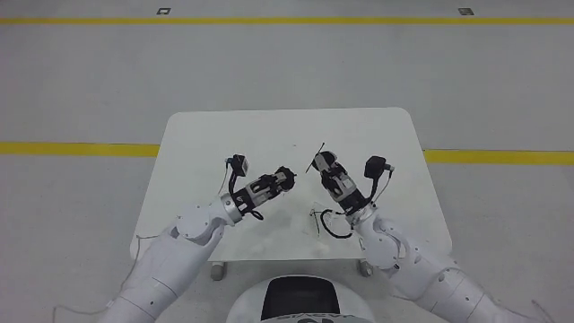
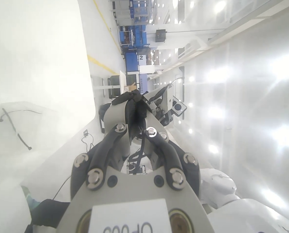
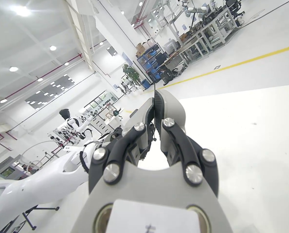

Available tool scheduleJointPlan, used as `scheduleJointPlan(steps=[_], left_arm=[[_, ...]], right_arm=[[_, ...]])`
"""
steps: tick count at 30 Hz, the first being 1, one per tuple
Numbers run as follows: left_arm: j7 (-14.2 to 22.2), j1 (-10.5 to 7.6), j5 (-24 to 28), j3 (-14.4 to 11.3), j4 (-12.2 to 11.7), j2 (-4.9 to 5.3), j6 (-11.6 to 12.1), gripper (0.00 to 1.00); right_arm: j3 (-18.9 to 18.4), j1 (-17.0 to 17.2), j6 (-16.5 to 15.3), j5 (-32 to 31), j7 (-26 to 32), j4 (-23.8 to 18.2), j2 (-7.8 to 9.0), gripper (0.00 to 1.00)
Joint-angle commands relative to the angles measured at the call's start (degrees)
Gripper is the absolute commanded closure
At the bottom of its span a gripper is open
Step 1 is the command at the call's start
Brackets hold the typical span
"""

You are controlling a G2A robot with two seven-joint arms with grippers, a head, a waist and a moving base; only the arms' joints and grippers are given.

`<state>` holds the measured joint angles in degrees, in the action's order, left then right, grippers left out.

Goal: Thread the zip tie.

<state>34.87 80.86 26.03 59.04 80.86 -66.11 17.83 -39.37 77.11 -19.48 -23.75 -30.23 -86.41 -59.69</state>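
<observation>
My right gripper (image 1: 322, 161) (image 3: 155, 104) hangs above the middle of the white table (image 1: 269, 135), shut on a thin black zip tie (image 3: 154, 88). The tie's end (image 1: 314, 159) sticks out past the fingertips, toward my left gripper. A short way to the left, my left gripper (image 1: 286, 178) (image 2: 136, 104) is also raised over the table. Its pads are pressed together on a small black piece (image 2: 134, 95) that looks like a zip tie end. A small gap separates the two grippers.
Loose black zip ties (image 1: 324, 223) (image 2: 15, 128) lie on the table near its front edge, under my right arm. The far half of the table top is bare. Yellow floor lines (image 1: 81, 149) run past the table on both sides.
</observation>
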Motion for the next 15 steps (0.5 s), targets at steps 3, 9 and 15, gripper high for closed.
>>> scheduleJointPlan(steps=[3, 9, 15], left_arm=[[0.15, -0.02, 0.0, -0.03, 0.09, 0.0, 0.13, 1.0], [0.15, -0.02, 0.0, -0.03, 0.09, 0.0, 0.13, 1.0], [0.15, -0.02, 0.0, -0.03, 0.09, 0.0, 0.13, 1.0]], right_arm=[[-0.01, -0.04, 0.0, 0.04, -0.04, 0.04, -0.01, 1.0], [-0.01, -0.04, 0.0, 0.04, -0.04, 0.04, -0.01, 1.0], [-1.02, 1.01, 0.0, -0.56, 1.41, 0.45, -0.57, 1.0]])
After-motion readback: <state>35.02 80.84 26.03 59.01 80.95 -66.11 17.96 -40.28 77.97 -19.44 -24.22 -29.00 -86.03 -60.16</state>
